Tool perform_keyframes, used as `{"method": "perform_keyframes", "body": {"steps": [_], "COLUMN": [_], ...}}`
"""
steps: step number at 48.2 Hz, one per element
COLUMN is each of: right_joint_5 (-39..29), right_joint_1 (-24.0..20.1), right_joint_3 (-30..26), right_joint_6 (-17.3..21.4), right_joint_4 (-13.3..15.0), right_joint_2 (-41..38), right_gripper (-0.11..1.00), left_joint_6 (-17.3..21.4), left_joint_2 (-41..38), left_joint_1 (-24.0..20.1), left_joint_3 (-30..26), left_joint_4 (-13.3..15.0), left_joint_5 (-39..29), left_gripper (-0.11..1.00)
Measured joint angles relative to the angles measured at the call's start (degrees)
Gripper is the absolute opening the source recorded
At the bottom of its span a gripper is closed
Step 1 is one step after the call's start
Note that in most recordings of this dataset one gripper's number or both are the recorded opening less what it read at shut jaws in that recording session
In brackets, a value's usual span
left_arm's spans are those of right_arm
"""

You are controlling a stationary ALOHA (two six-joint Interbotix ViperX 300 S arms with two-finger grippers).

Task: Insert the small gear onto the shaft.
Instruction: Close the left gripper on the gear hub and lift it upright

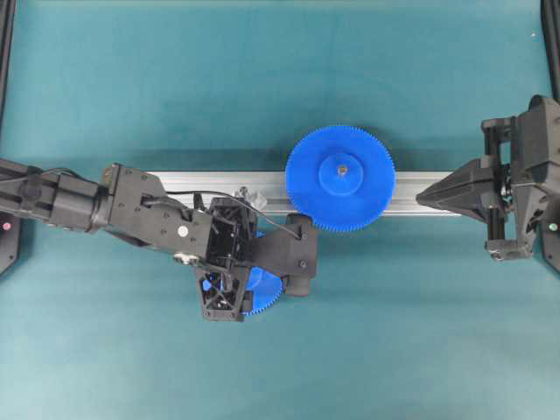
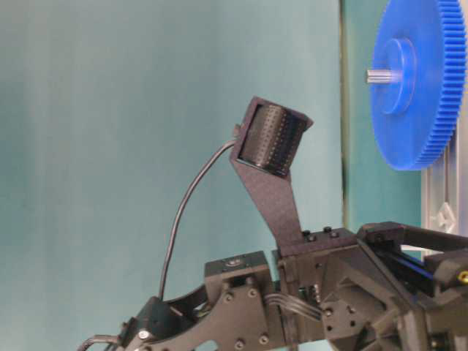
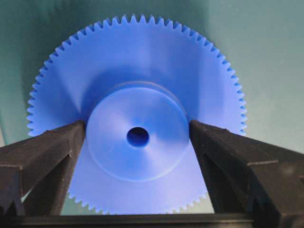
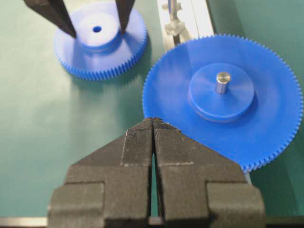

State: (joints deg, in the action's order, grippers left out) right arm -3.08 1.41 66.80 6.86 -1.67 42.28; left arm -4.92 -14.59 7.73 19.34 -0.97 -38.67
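Left wrist view shows me my left hand (image 3: 137, 137) pinching the small gear (image 3: 137, 85) by its hub, flat on the tabletop (image 1: 280, 87). My right hand (image 4: 153, 124) hovers pressed together, holding nothing, beside the big gear (image 4: 223, 99). The shaft (image 4: 173, 16) stands upright on the rail (image 1: 175, 182).

There are two blue gears, a small gear (image 4: 98, 40) between one gripper's jaws and a big gear (image 4: 223, 97) just past the other's closed jaws, plus one shaft (image 4: 174, 19).
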Motion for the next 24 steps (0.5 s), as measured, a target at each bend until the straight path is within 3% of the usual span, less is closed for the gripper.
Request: {"method": "perform_keyframes", "body": {"steps": [24], "right_joint_5": [-0.09], "right_joint_1": [0.00], "right_joint_3": [0.00], "right_joint_6": [0.00], "right_joint_4": [0.00], "right_joint_2": [0.00], "right_gripper": [0.00], "left_joint_6": [-0.35], "left_joint_2": [-0.18], "left_joint_1": [0.00], "left_joint_3": [0.44], "left_joint_4": [0.00], "left_joint_5": [1.58], "left_gripper": [0.92]}}
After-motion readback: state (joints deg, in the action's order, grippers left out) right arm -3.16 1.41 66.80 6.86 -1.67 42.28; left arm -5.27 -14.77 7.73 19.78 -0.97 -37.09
